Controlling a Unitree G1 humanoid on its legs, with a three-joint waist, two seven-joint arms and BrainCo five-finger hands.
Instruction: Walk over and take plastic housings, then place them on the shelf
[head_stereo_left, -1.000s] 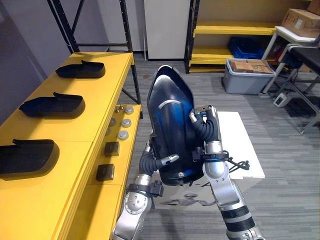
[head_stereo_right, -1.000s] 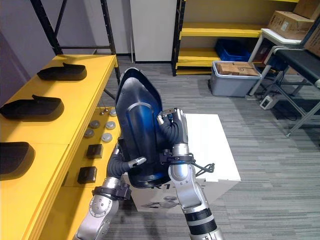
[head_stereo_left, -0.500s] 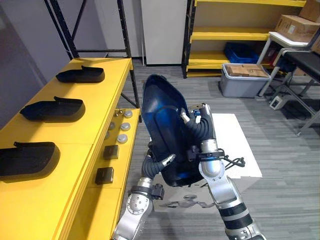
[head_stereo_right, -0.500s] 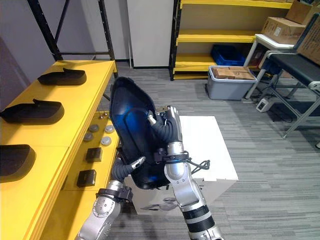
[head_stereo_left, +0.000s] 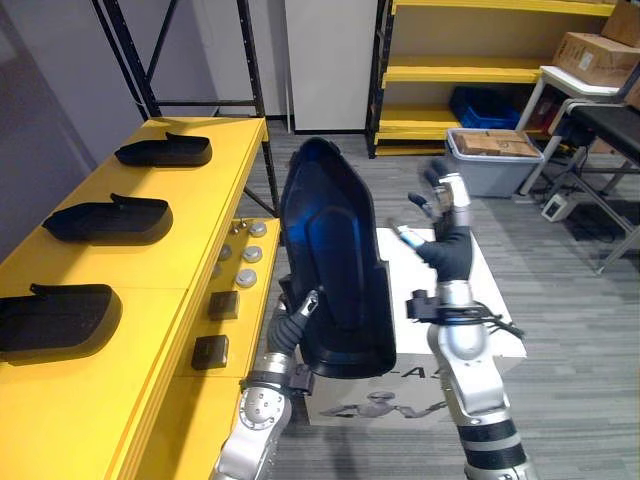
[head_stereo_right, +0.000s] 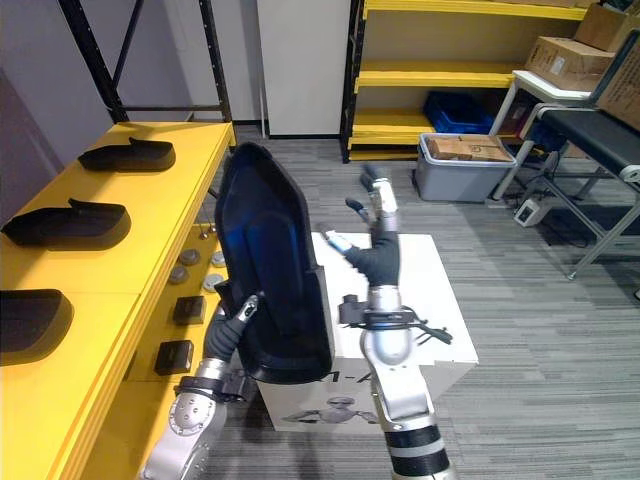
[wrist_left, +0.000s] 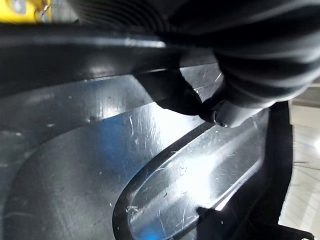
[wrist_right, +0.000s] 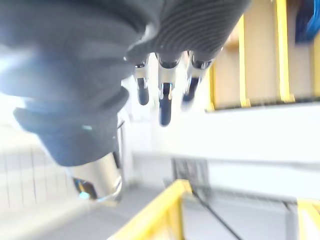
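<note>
A large glossy black plastic housing (head_stereo_left: 335, 250) stands upright in front of me, its lower left rim gripped by my left hand (head_stereo_left: 298, 312), thumb hooked over the edge. Up close, its scratched inner face (wrist_left: 150, 165) shows past the left hand (wrist_left: 260, 60). My right hand (head_stereo_left: 443, 215) is raised to the housing's right, clear of it, fingers (wrist_right: 165, 100) straight and holding nothing. Three more black housings (head_stereo_left: 163, 152), (head_stereo_left: 108, 218), (head_stereo_left: 58, 320) lie in a row on the yellow shelf (head_stereo_left: 190, 245) at my left.
A white box (head_stereo_left: 480, 300) stands under my right hand. Round silver discs (head_stereo_left: 245, 255) and two dark blocks (head_stereo_left: 208, 351) lie on the shelf's lower lip. A grey tote (head_stereo_left: 485, 155) holding cardboard, a yellow rack (head_stereo_left: 460, 70) and black rack posts (head_stereo_left: 252, 90) stand behind.
My right hand has let go of the housing, opened and lifted away to the right. My left hand has curled tighter and holds the housing alone, slightly further left.
</note>
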